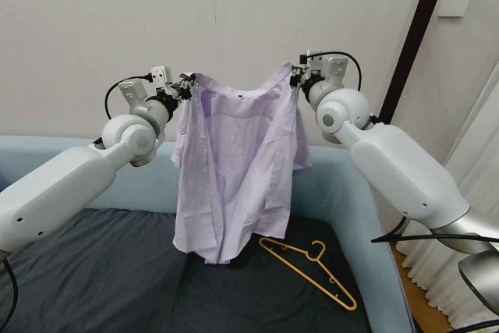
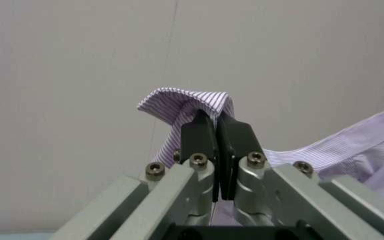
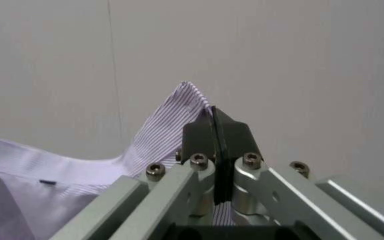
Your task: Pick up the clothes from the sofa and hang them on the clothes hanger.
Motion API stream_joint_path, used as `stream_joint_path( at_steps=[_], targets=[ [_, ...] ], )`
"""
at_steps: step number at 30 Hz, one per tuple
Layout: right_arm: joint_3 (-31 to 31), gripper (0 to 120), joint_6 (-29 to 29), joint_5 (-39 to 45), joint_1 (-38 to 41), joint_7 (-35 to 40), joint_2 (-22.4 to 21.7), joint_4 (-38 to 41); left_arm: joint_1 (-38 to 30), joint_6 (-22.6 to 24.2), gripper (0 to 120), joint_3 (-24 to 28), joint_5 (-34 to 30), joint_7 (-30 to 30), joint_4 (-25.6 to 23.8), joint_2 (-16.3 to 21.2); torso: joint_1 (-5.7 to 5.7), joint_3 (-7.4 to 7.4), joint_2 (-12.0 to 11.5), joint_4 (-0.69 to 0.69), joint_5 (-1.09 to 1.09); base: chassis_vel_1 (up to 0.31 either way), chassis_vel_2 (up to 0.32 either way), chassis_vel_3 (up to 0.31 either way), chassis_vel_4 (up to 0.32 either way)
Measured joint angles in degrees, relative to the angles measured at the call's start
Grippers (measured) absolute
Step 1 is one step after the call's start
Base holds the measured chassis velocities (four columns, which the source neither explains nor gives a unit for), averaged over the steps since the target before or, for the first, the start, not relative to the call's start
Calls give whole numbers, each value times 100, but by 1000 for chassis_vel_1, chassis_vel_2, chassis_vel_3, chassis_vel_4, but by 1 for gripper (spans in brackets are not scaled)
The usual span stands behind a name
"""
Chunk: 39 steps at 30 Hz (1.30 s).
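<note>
Pale lilac striped cotton shirt hangs spread above the light blue sofa. Left gripper, at 10 o'clock, and right gripper, at 2 o'clock, each clamp one shoulder. Yellow wire hanger lies on the dark seat cushion at 5 o'clock.

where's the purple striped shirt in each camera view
Head view: the lilac pinstriped cotton shirt hangs in the centre, stretched between the left gripper and the right gripper.
Left wrist view: one top corner of the shirt is pinched in the shut left gripper.
Right wrist view: the other top corner is pinched in the shut right gripper.
Shared landmark: the plain white wall behind it.
</note>
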Motion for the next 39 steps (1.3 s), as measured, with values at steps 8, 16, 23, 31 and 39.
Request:
stream_joint_path(
  at_steps=[8, 16, 23, 31, 39],
  targets=[
    [-67, 0, -264, 451, -691, 476, -851, 1822, 1677, -10, 0, -1687, 29, -105, -1475, 1052, -3, -3, 2, 3, 6, 0, 0, 0, 0],
    [241, 0, -374, 1433, -821, 893, -1825, 3382, 3396, -168, 0, -3127, -297, -176, -3058, 2341, -4, -2, 3, -1, 3, 0, 0, 0, 0],
    [445, 0, -427, 1690, -973, 995, -1981, 3744, 3037, -145, 0, -3014, -601, -225, -3182, 2473, -3, -2, 3, 1, 3, 0, 0, 0, 0],
    [1094, 0, -408, 1245, -2213, 867, -1962, 3798, 3614, -141, 0, -2783, -302, -137, -2652, 1742, -2, -1, 2, 0, -1, 0, 0, 0, 0],
    [1760, 0, -312, 273, -4180, 701, -1519, 3686, 3854, -290, 0, -2395, 409, 117, -1760, 701, -1, 0, 1, -3, 3, 0, 0, 0, 0]
  ],
)
